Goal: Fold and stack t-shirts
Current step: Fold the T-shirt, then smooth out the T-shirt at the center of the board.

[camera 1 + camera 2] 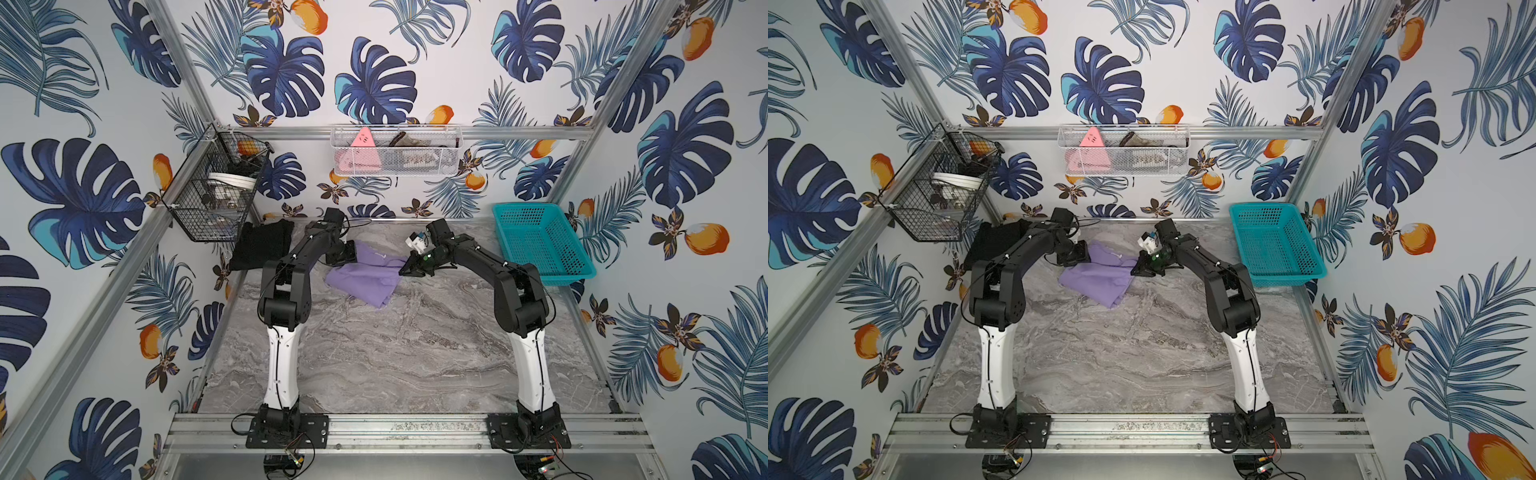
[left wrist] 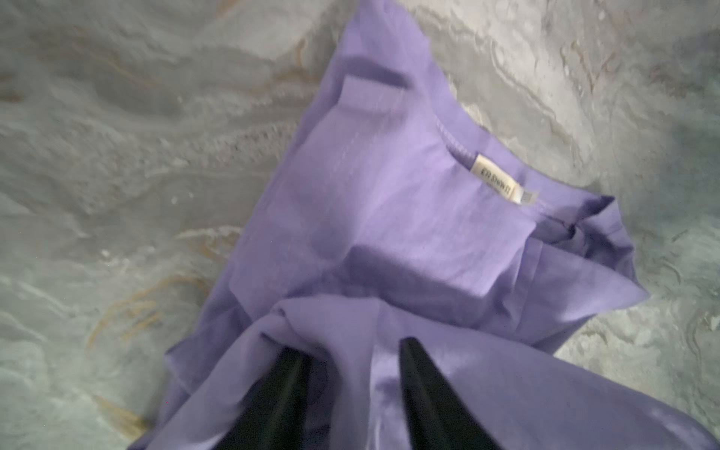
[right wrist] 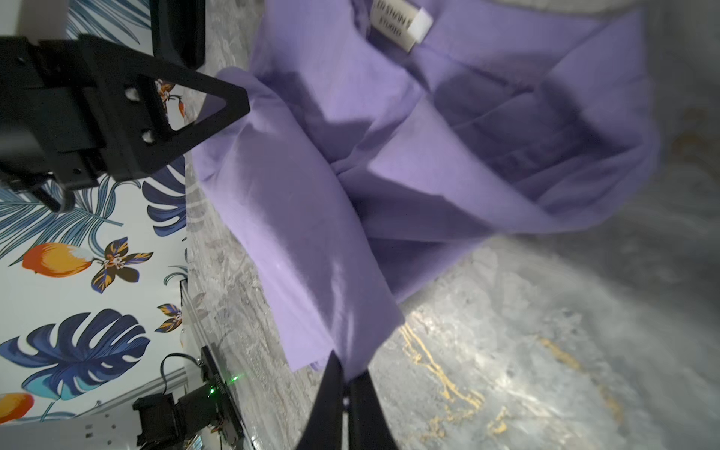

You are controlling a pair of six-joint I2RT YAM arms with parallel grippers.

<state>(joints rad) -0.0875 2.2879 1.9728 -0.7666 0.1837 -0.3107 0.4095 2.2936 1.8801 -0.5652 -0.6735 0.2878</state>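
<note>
Grey marble tabletop (image 1: pixel 395 353) w/ purple shirt (image 1: pixel 365 274), leaf-print walls (image 1: pixel 374 62) around.

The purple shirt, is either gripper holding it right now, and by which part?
The right gripper pinches the purple shirt by the edge of a folded flap. The left gripper stands open over the cloth, gripping nothing.

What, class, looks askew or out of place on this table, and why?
The lavender shirt, at the far middle of the table, is rumpled: uneven folds, one corner trailing forward. The black shirt at far left lies folded.
</note>
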